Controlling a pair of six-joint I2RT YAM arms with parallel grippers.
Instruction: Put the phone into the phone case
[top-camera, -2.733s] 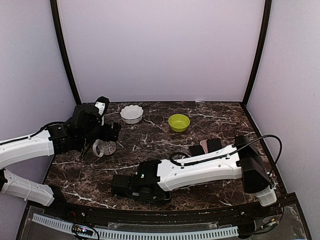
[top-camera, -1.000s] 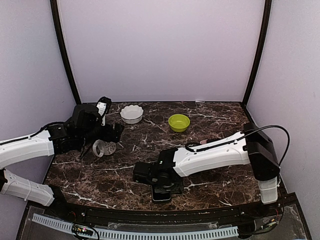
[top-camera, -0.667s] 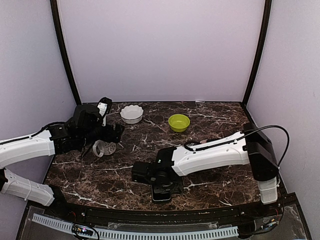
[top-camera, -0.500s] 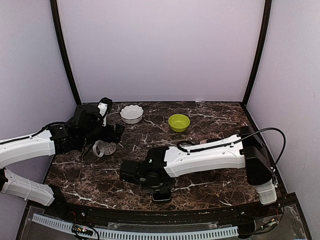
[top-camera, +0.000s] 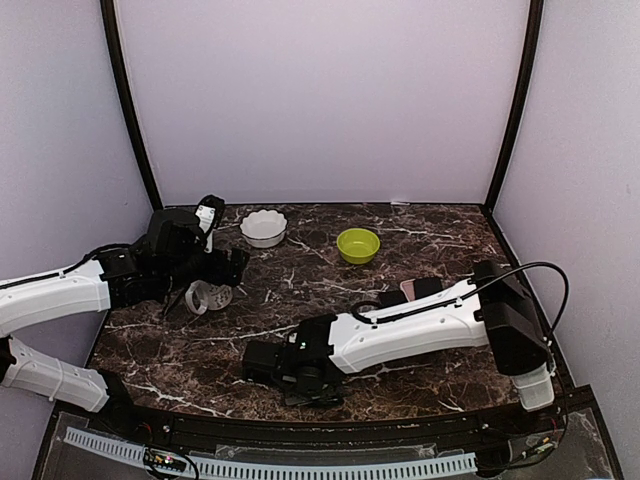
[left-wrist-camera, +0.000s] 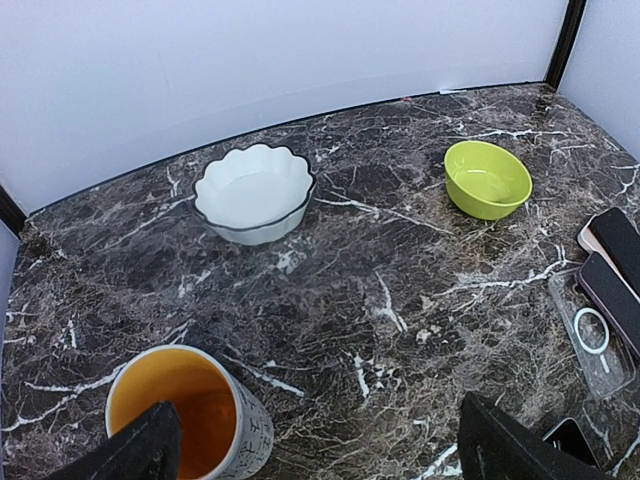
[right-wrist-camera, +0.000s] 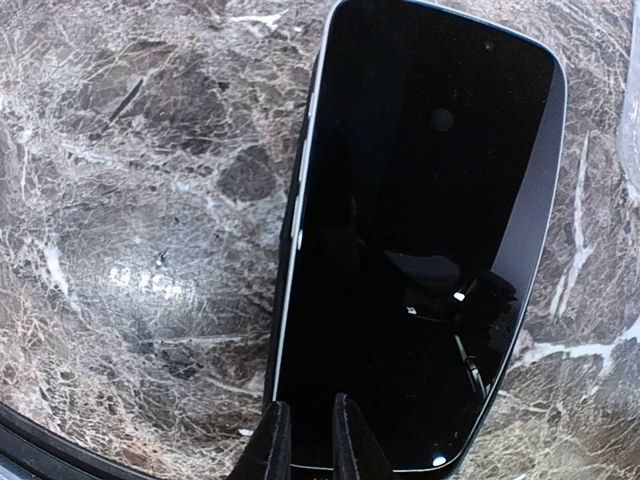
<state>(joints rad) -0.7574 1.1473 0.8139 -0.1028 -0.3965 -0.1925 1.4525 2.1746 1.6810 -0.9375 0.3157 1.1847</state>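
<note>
A black phone (right-wrist-camera: 420, 240) lies flat, screen up, on the dark marble table near its front edge. My right gripper (right-wrist-camera: 308, 412) is over the phone's near end, its two fingers nearly together with only a thin gap, holding nothing. In the top view the right gripper (top-camera: 303, 378) covers the phone. A clear phone case (left-wrist-camera: 592, 335) with a white ring lies at the right of the left wrist view, away from the phone. My left gripper (left-wrist-camera: 320, 462) is open and empty, hovering beside a mug.
An orange-lined mug (left-wrist-camera: 185, 415) lies by the left gripper. A white scalloped bowl (top-camera: 264, 227) and a green bowl (top-camera: 358, 244) stand at the back. Other phones, dark (top-camera: 428, 290) and pink (top-camera: 408, 289), lie beside the case at the right.
My right gripper swung left, then came down and now covers the phone, which showed in front of it before. The left arm has not moved.
</note>
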